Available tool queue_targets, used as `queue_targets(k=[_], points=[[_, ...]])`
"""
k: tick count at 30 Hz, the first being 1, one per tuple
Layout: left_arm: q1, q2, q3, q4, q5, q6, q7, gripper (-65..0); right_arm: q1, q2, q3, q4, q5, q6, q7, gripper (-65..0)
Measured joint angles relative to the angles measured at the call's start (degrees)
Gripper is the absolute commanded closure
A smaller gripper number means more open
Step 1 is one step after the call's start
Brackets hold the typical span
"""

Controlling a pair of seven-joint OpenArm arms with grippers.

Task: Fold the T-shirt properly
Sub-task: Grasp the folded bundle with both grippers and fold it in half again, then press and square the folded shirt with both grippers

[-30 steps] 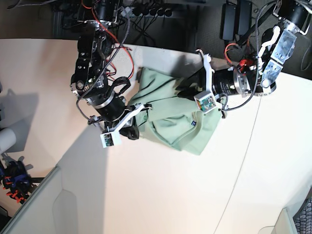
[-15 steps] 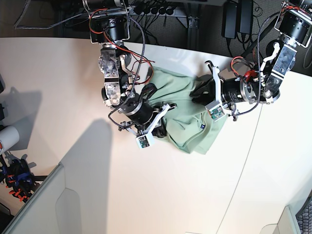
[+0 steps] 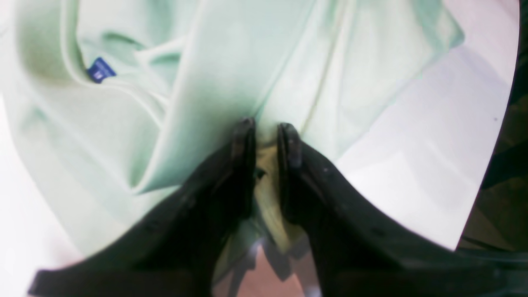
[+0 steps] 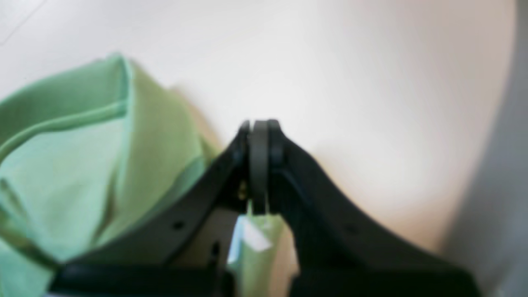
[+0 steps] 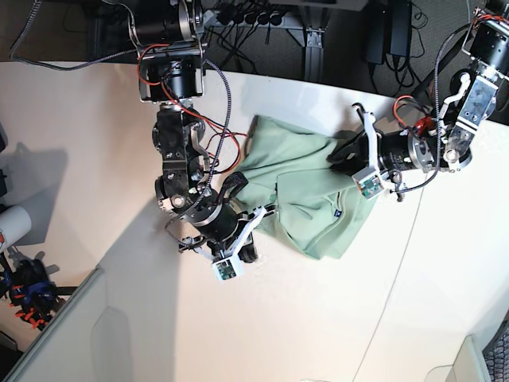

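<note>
Light: bright from above, white round table shines | Shadows: big soft grey one on the table's left side | Blur: both wrist views fuzzy, black gripper fingers out of focus | Glare: pale mint-green cotton T-shirt looks washed out.

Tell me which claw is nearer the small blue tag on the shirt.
Left. The left claw grips the shirt just up from the blue tag; the right claw pinches the opposite edge.
</note>
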Motion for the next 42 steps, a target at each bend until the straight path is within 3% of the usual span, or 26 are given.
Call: queue_targets(k=[13, 19, 27, 31, 42], points=[[-0.13, -0.28, -0.37, 0.02, 1.22, 0.02, -0.09, -10.5, -2.03, 2.91, -0.02, -0.02, -0.26, 0.00, -0.50, 0.0], [-1.70, -0.92, -0.42, 0.02, 4.07, 0.00, -0.31, -10.5, -6.01, 4.81, -0.20, 0.31, 4.52, -0.02, -1.03, 0.0], [-4.39, -4.44, -0.44, -0.22, 17.55, 0.04, -11.23, -10.5, -15.30, 5.55, -0.15, 9.07, 5.27, -0.22, -1.05, 0.0], [-6.73, -4.59, -0.42, -0.28, 22.29, 0.02, -16.52, -10.5, -20.41, 5.53, -0.20, 16.44, 7.50, -0.04, -1.73, 0.0], [-12.09, -4.33, 1.68, -7.87, 24.87, 0.00, -22.32, -10.5, -28.26, 5.33, -0.20, 27.65, 10.10, -0.04, -4.44, 0.0]])
